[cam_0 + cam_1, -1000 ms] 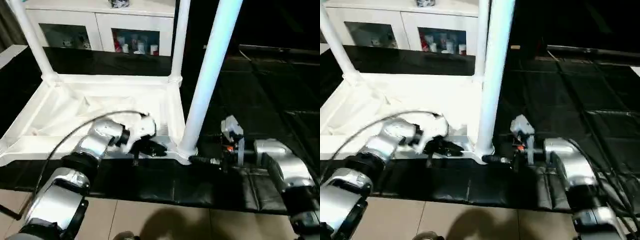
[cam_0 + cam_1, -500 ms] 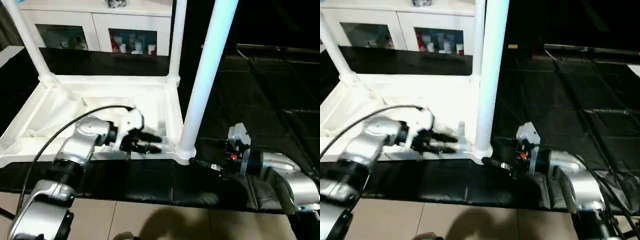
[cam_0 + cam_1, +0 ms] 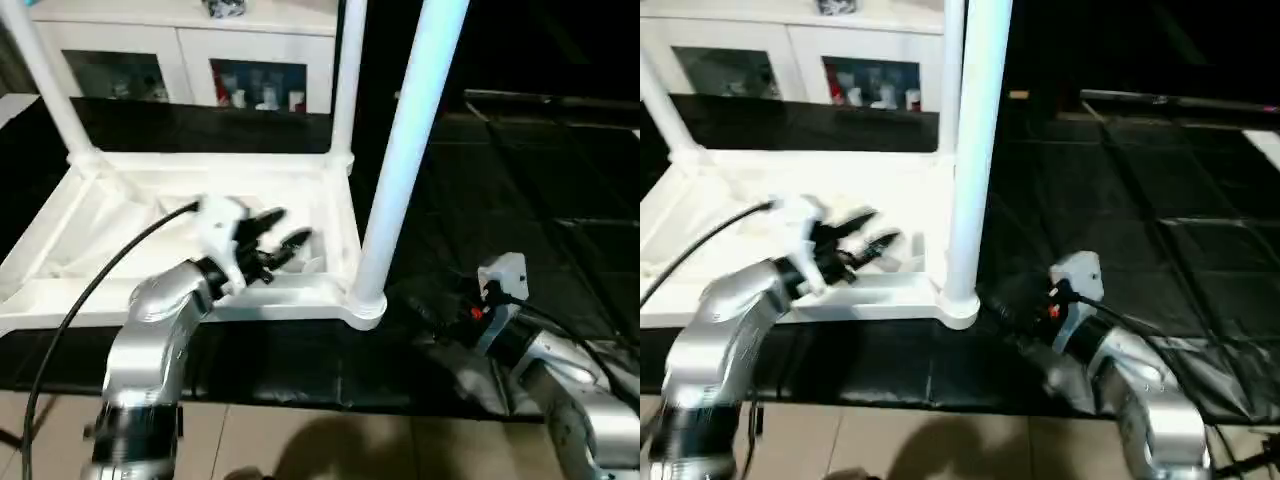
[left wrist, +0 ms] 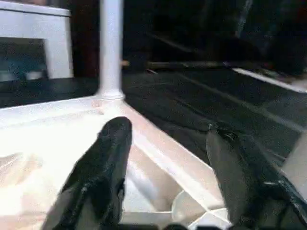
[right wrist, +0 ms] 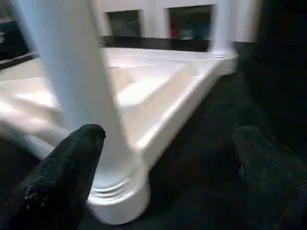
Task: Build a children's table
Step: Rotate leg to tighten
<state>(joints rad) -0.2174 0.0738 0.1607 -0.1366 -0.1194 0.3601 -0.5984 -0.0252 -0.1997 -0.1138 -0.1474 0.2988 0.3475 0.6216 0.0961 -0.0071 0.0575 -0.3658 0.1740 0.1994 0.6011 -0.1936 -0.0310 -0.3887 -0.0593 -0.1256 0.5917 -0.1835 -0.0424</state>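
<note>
The near right leg [image 3: 400, 170] stands upright in its corner socket, between both arms. The right gripper [image 5: 163, 177], fingers wide and empty, sits just right of its base; the left gripper [image 3: 275, 238], fingers parted and empty, hovers over the upturned table top [image 3: 120, 200].

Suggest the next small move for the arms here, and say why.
Probably draw both arms clear of the table top. Three legs show upright in its corner sockets, the nearest leg standing unheld, and both the left tool and right tool are open and empty.
</note>
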